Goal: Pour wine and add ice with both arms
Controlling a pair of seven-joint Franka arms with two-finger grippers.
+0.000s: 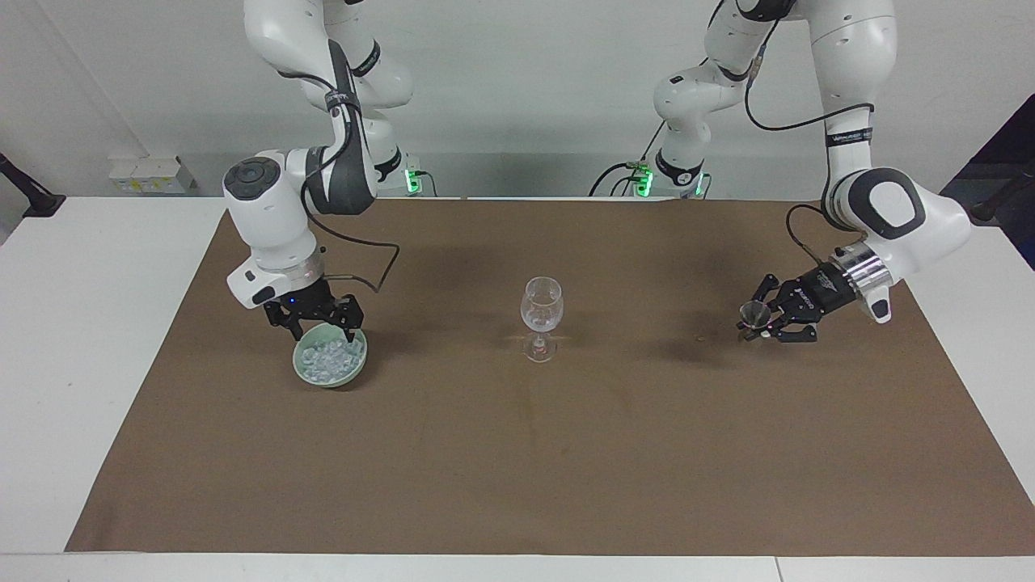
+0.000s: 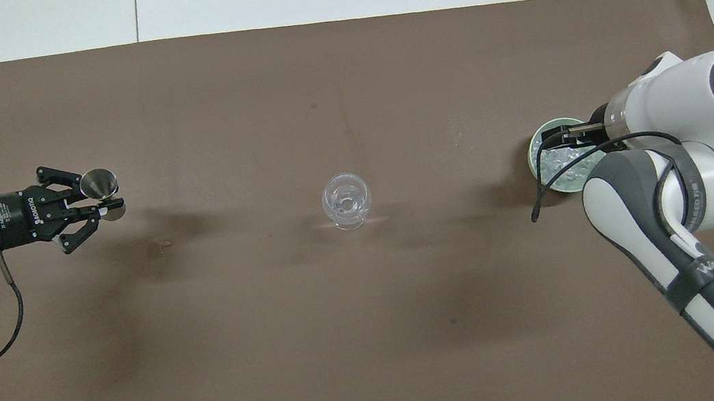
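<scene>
The brown mat (image 1: 517,453) covers the table. The right gripper (image 1: 318,326) is positioned at the rim of the green bowl (image 1: 330,373), fingers spread and holding nothing. The left gripper (image 1: 762,323) is clenched on a small metal cup (image 1: 754,313) low over the mat at the left arm's end. The wine glass (image 1: 541,309) stands upright mid-mat. The ice (image 1: 327,356) lies in the bowl.

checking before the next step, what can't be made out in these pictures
- Overhead view: the right arm covers part of the bowl and the right gripper.
- Either view: whether it has gripped any ice; too small.
- Either view: whether the glass or the left gripper's cup holds liquid.
</scene>
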